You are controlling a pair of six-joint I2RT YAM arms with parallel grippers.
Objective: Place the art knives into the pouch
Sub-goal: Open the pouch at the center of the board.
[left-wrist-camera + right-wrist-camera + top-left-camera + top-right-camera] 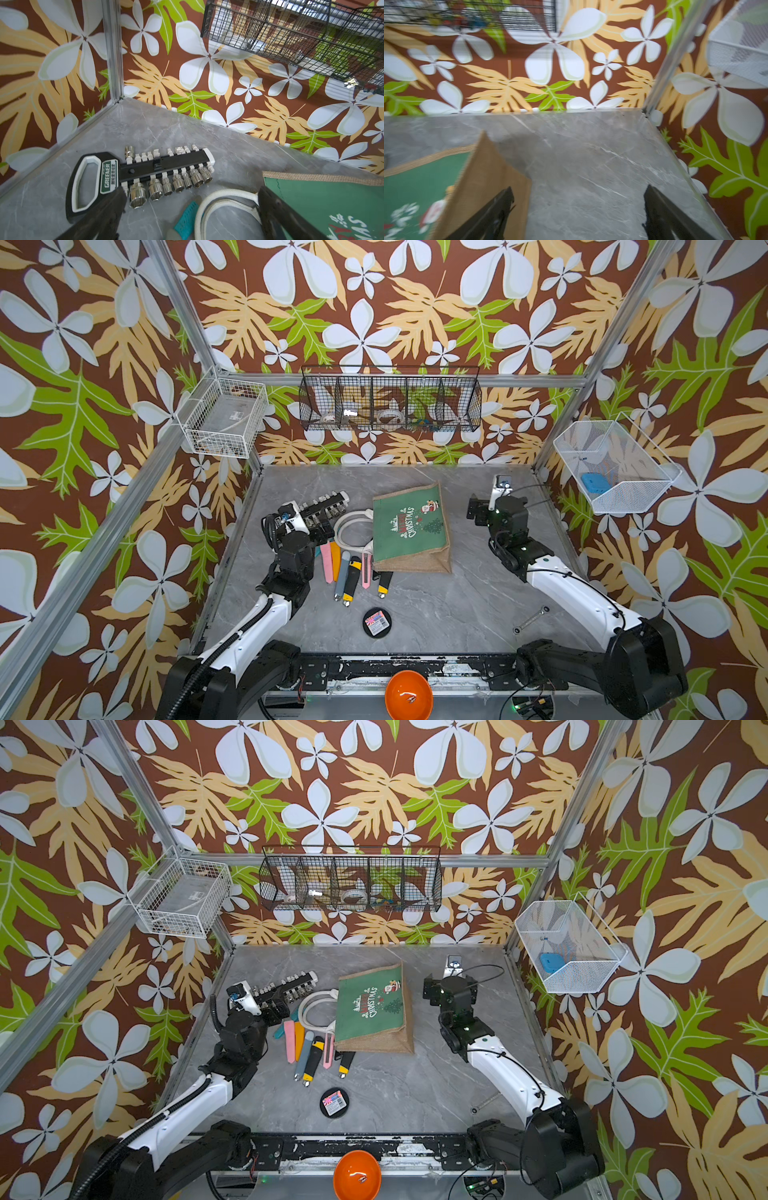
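Bright and even, softly lit from overhead; only faint shadows hugging the pouch (409, 526). Sharp in both top views, bowed toward the corners. Crisp in the left wrist view, glinting on chrome sockets (154, 192) beside the pouch. Smeared by motion across the right wrist view, pouch included.

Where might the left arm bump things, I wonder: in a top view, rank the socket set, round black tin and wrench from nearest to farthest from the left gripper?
1. Socket set: right by the open left gripper, back left of the table.
2. Round black tin: front middle.
3. Wrench: front right, farthest.
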